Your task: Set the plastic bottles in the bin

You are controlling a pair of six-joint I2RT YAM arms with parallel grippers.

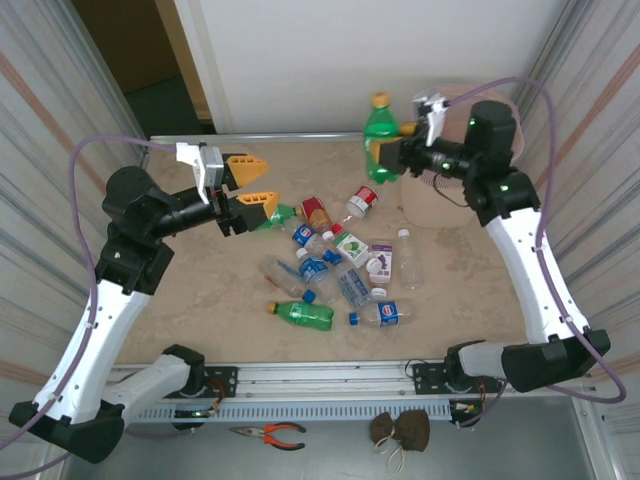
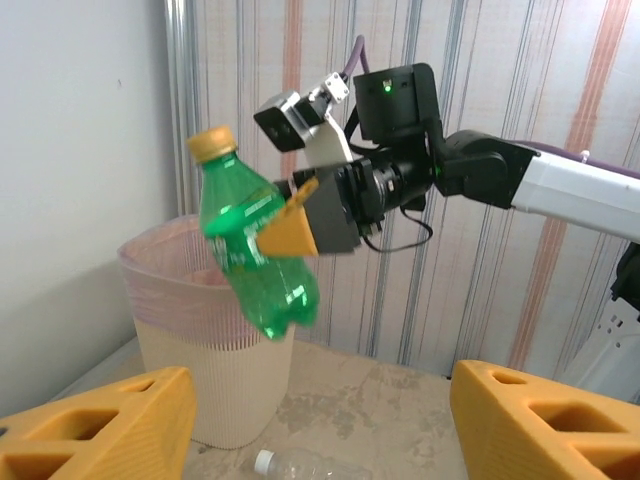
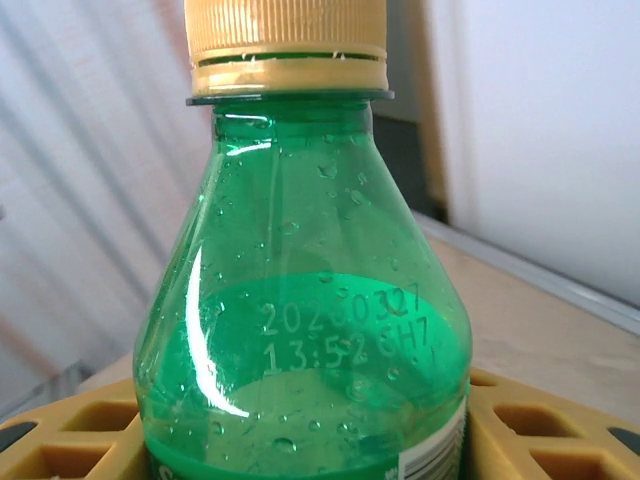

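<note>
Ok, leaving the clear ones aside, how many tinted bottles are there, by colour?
Green bottle: 3, one in the right gripper, two on the table
Orange-brown bottle: 1
Total: 4

So the left arm (image 1: 150, 215) is bent at the elbow, left gripper (image 1: 254, 184) pointing right, orange fingers spread wide with nothing between them. The right arm (image 1: 522, 235) stretches to the far side, right gripper (image 1: 388, 155) aimed left, pinching a green bottle (image 1: 378, 130).

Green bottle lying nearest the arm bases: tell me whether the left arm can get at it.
Probably yes. The left gripper hangs open and empty, and the lying green bottle is uncovered, with bare table on its near and left sides, so nothing seems to block the way down.
</note>
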